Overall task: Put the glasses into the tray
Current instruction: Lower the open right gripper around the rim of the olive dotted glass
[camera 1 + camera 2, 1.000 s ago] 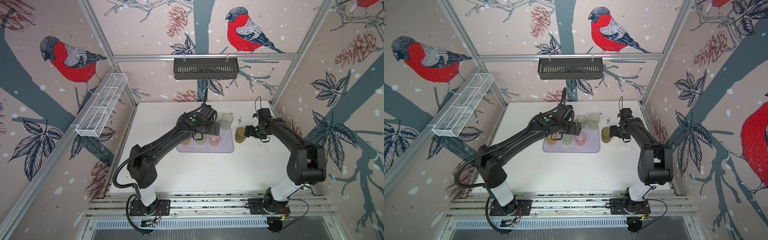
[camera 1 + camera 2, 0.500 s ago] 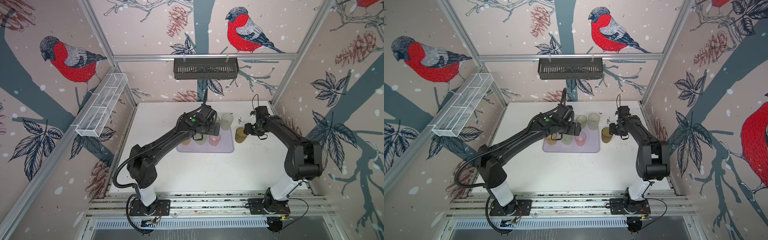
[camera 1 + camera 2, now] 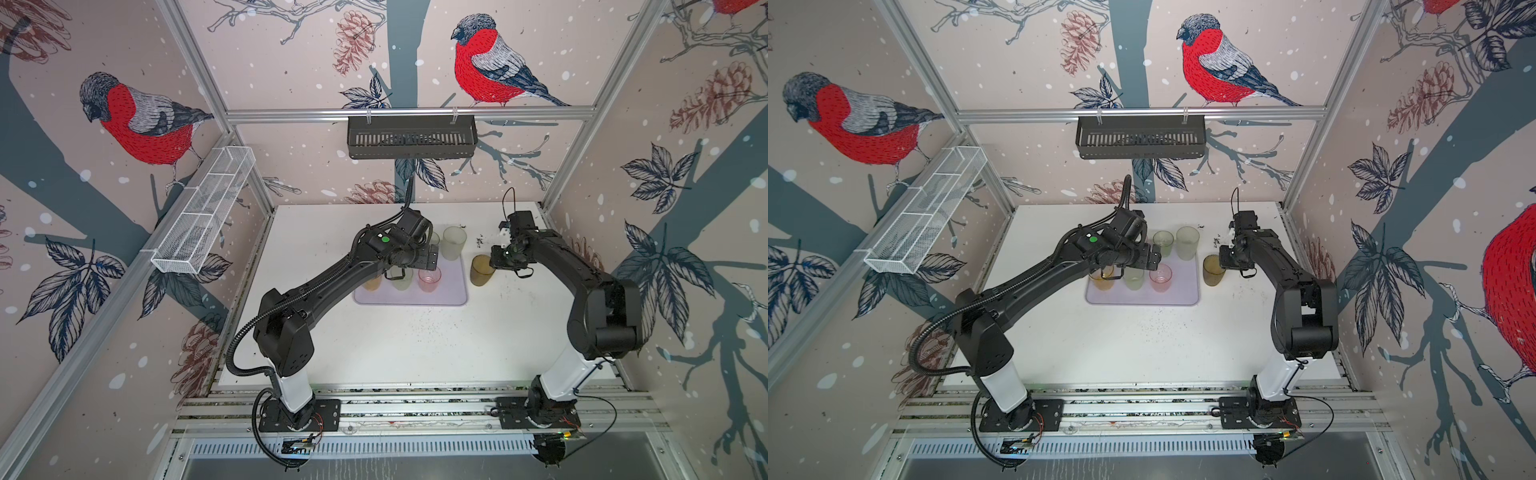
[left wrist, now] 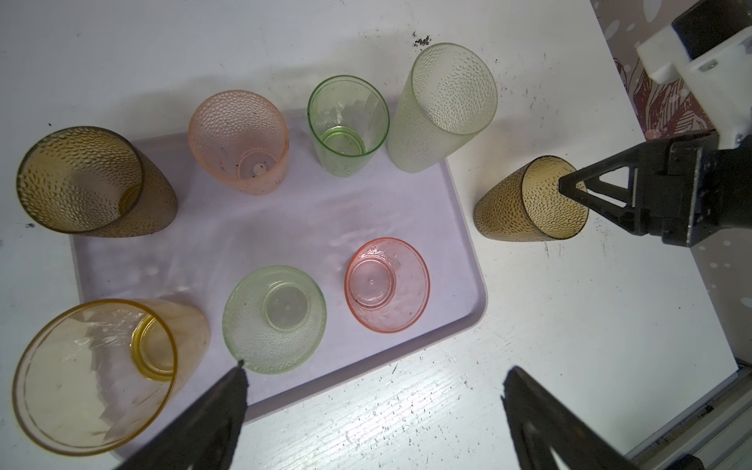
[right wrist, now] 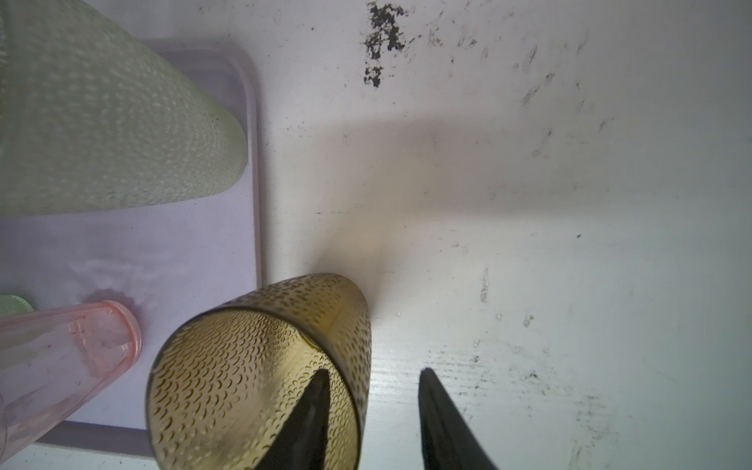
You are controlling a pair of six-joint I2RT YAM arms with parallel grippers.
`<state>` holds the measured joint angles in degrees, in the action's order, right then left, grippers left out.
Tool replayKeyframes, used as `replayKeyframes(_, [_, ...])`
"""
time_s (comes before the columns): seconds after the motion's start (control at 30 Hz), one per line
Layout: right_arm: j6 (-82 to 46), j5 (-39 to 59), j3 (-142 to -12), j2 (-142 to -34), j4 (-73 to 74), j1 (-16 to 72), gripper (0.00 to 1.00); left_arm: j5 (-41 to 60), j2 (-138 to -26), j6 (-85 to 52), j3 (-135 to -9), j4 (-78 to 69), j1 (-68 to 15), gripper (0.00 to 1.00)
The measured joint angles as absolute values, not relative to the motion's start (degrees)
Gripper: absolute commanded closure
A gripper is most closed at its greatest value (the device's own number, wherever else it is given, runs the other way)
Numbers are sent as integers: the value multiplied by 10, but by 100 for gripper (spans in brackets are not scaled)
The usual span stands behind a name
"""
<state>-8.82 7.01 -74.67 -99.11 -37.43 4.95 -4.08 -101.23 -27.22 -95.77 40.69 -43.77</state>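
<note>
Tumbler count first: the brown glass (image 4: 529, 201) is standing upright on the bare table (image 3: 415, 345), just beside the tray (image 4: 468, 260) on its right-hand edge in both top views, and not yet on it. The right gripper (image 5: 372, 411) is straddling its rim, one finger (image 5: 309, 411) dipping inside the cup and the other outside the wall; the gap is looking narrow, but whether the wall is actually being pinched I cannot tell. Six glasses are sitting on the lilac tray: a pink dimpled one (image 4: 240, 142), the bright green one (image 4: 346, 128), the tall frosted one (image 4: 443, 106), an amber one (image 4: 106, 374), a pale green one (image 4: 274, 319) and a clear pink one (image 4: 386, 285). A second brown-amber tumbler (image 4: 89, 179) is standing at the far corner, and whether its base is on the tray or beside it is not resolving. The left gripper (image 4: 374, 415) is hovering over the tray's near edge, jaws spread wide and holding nothing. Judgement: the task is looking nearly complete, with the brown glass remaining to lift over the low rim, and possibly the corner tumbler.
</note>
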Motion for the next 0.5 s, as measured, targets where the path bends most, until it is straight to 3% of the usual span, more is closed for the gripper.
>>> replayKeyframes(0.5, [-86,68,-750,-997,-375,57,78,-41,-1011,-272,-957,407,-437,2])
